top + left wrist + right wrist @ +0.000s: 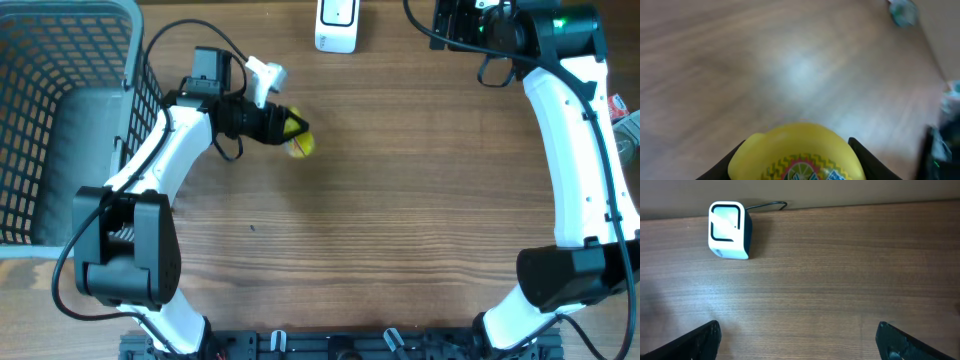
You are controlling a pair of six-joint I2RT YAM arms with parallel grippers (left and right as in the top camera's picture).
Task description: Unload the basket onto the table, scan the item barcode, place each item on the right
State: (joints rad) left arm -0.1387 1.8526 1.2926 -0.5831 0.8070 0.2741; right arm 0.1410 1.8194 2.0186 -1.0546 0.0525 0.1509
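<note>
The left gripper (pixel 293 128) is grasping the yellow item (pixel 303 146) left of the table's centre, so pickup is looking done, with showing its barcode to the scanner (pixel 338 25) at one o'clock remaining, while the right gripper (pixel 797 326) is idling released.

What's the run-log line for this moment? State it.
left gripper: shut on yellow item | right gripper: open, empty | scanner: apart from item | scan: pending
</note>
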